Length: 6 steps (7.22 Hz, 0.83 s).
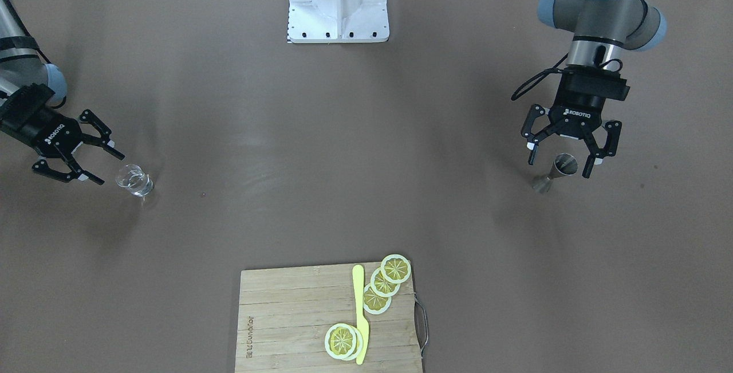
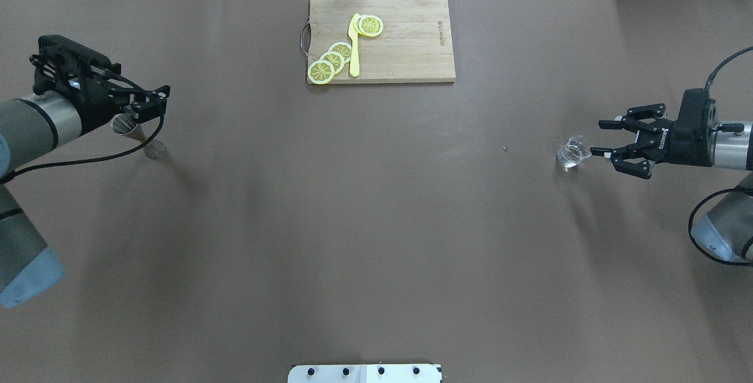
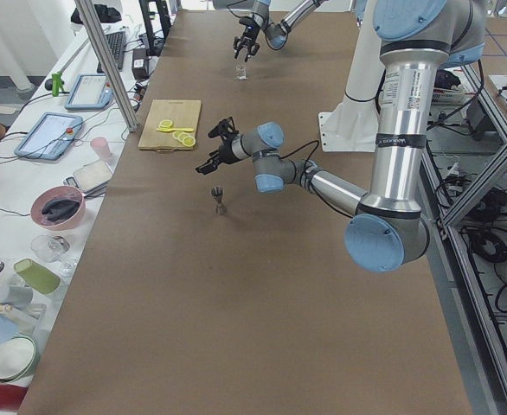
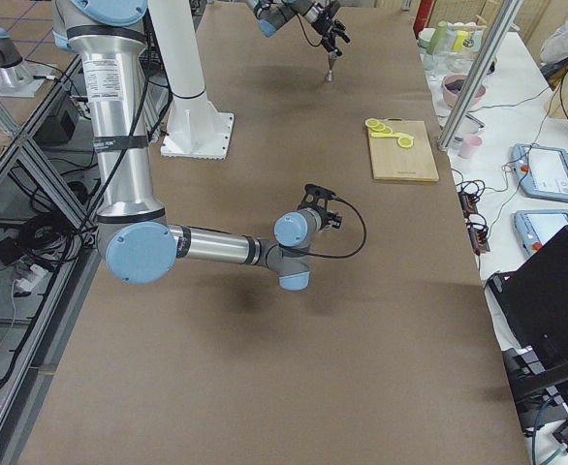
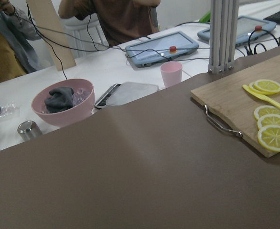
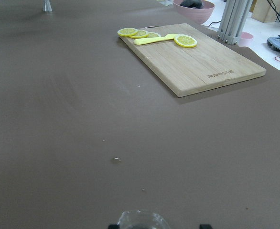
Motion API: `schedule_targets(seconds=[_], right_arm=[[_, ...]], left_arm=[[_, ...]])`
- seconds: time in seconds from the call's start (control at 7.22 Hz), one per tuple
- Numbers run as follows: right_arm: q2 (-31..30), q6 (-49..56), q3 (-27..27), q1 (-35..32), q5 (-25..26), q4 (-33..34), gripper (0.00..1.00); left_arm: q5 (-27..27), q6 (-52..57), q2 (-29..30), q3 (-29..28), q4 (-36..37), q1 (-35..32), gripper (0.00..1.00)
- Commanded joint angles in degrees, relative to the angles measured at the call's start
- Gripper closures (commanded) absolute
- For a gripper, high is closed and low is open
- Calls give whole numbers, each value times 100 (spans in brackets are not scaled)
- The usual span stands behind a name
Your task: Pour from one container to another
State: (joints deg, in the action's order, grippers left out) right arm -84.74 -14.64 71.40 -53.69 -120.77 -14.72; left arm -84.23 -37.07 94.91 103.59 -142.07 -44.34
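Note:
A small clear glass [image 1: 134,180] stands on the brown table at the robot's right; in the overhead view the glass [image 2: 573,152] is just in front of my right gripper [image 2: 599,137]. That right gripper [image 1: 107,168] is open and level with the glass, a short way from it and not around it. The glass rim [image 6: 142,220] shows at the bottom edge of the right wrist view. A metal jigger [image 1: 558,169] stands upright at the robot's left. My left gripper [image 1: 562,162] is open and points forward at a slant, higher than the jigger [image 3: 220,201], clear of it.
A wooden cutting board [image 2: 406,47] with lemon slices [image 2: 331,60] and a yellow knife [image 2: 354,45] lies at the table's far middle edge. The white robot base [image 1: 338,6] is at the near edge. A pink bowl [image 5: 63,102] and pink cup [image 5: 171,74] sit beyond the table.

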Motion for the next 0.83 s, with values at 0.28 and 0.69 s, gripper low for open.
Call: schedule_targets(seconds=[0.28, 0.69], right_arm=[[-201, 5, 506, -1008, -523, 1107, 0], [-245, 137, 831, -1660, -964, 3117, 0]], left_arm=[[-3955, 477, 517, -119, 2766, -2373, 2], [-4433, 930, -311, 82, 3951, -2692, 2]])
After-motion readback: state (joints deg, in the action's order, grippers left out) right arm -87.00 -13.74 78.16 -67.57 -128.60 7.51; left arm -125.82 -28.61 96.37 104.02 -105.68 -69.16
